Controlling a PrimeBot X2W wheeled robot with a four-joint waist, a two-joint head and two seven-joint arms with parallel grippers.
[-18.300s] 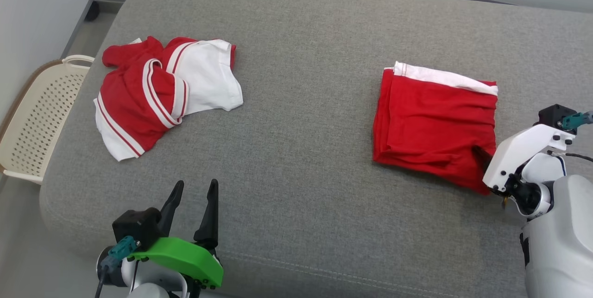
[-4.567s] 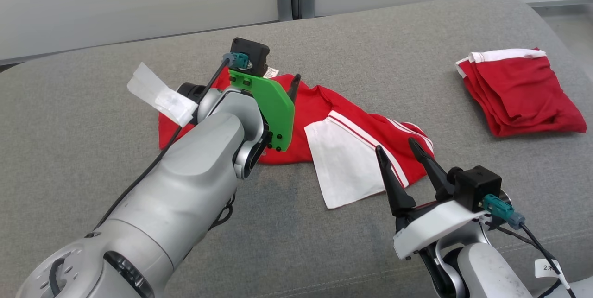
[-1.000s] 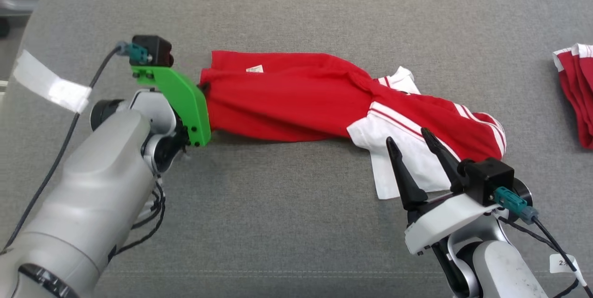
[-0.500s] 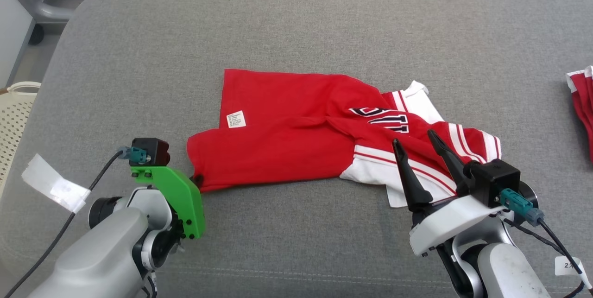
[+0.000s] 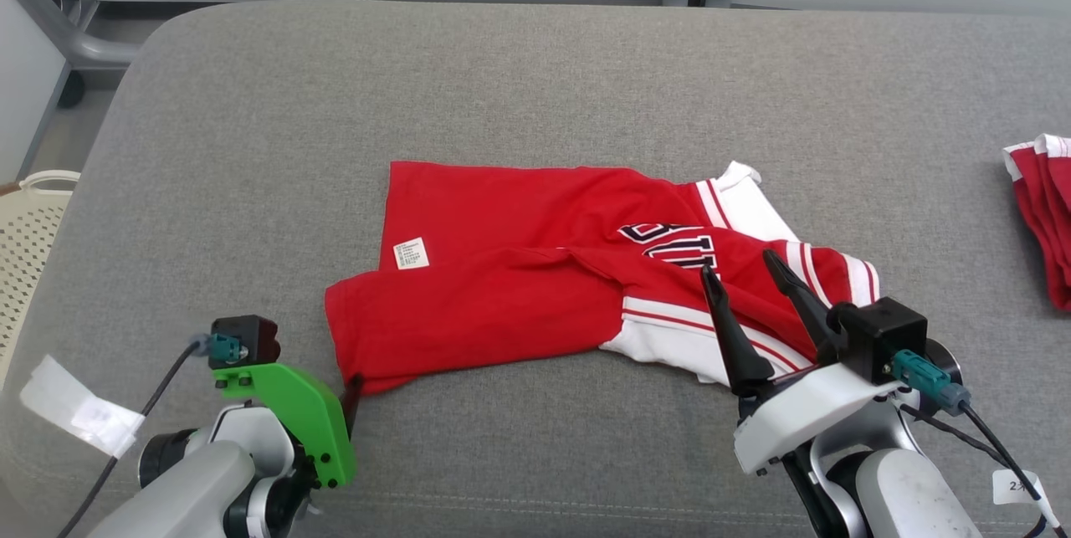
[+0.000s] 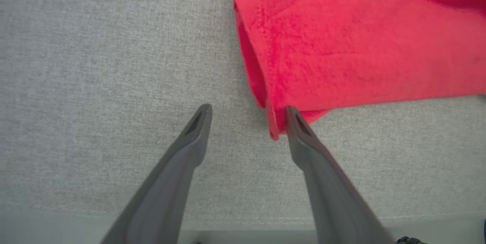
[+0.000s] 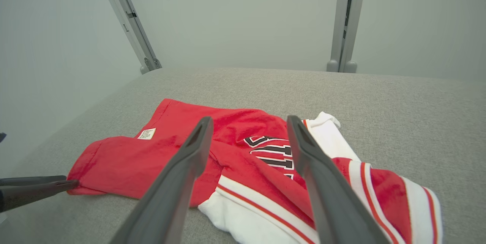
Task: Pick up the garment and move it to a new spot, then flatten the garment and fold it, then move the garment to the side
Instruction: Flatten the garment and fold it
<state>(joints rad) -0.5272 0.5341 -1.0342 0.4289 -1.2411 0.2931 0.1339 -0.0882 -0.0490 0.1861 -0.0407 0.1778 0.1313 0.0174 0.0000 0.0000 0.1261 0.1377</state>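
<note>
Red garment (image 5: pixel 502 304) lies rumpled; our left claw (image 6: pixel 246 109) and right claw (image 5: pixel 738 263) stand apart, empty. Flattening seems in hand: next we grip opposite corners.

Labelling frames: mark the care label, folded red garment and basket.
care label (image 5: pixel 411 253), head view, middle of white tag
folded red garment (image 5: pixel 1046 220), head view, red top layer
basket (image 5: pixel 29 237), head view, perforated wall
</note>
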